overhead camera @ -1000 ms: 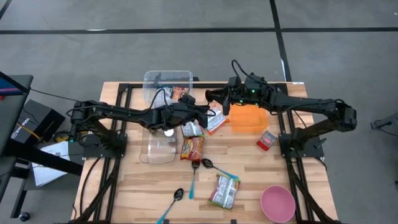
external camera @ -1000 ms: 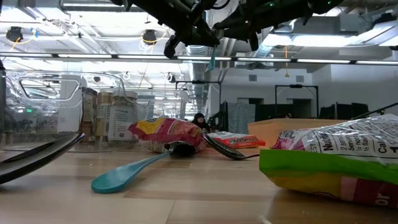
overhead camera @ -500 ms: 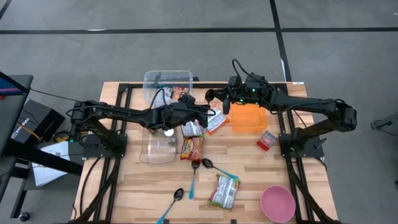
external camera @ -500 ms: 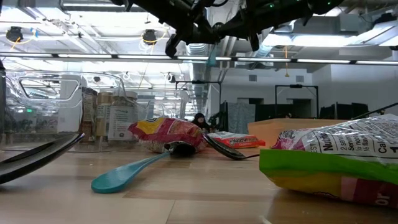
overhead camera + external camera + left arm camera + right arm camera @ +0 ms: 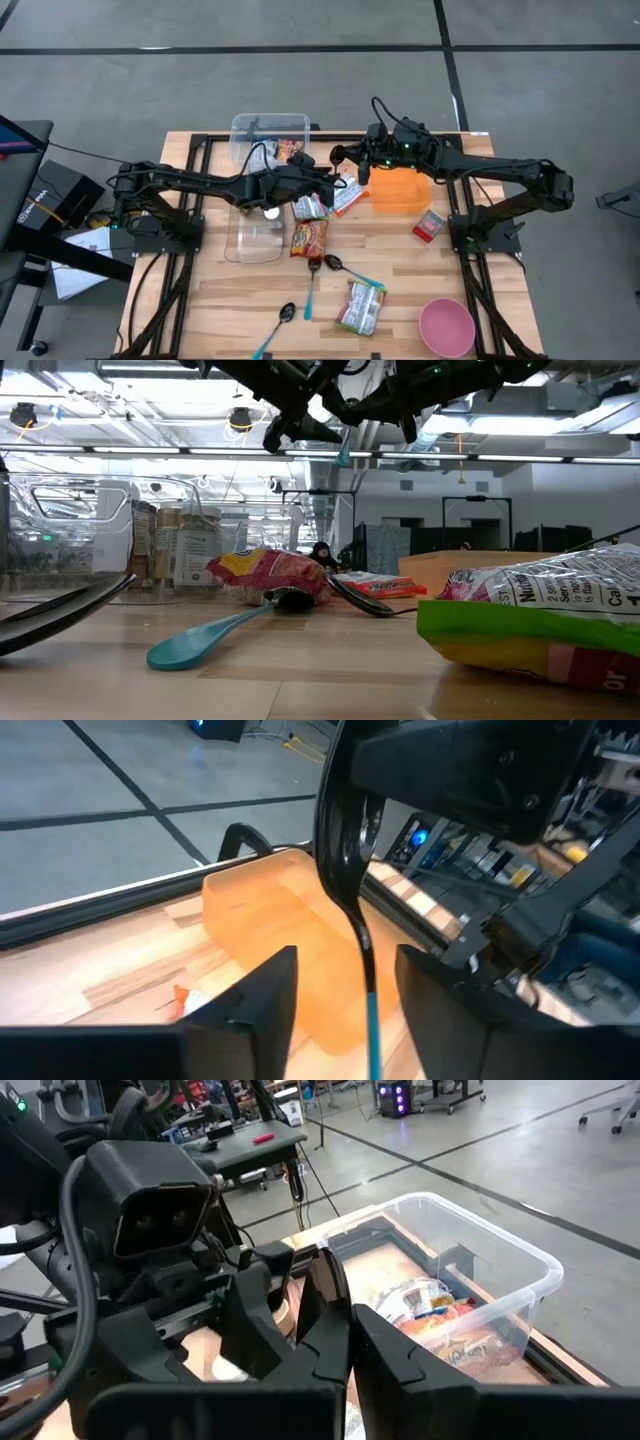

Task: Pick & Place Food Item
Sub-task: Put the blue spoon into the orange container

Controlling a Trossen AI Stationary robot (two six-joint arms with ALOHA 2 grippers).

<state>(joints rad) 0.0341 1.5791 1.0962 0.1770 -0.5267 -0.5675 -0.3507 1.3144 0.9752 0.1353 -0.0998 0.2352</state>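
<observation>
A spoon with a black bowl and a teal handle hangs in the air above the table's middle; its handle tip also shows in the low view. My right gripper is shut on its bowl end. My left gripper faces it, open. Its two fingers stand on either side of the teal handle with a gap on each side. Food packets lie below: a red-and-yellow one, a red-and-white one and a green one. My right gripper pinches the spoon's black bowl end between its two fingers; its own body partly hides the place of contact. The fingers come in about level from the table's right side. The spoon hangs with its teal handle down, clear of the table.
An orange container stands under the right arm and a clear bin with packets at the back. A second clear bin, a small red packet, a pink bowl and loose spoons lie on the table.
My right gripper has shut on the spoon's bowl end. After that my left gripper has opened and let go of the handle. Both arms have stayed in place and the spoon has kept hanging where it was.
</observation>
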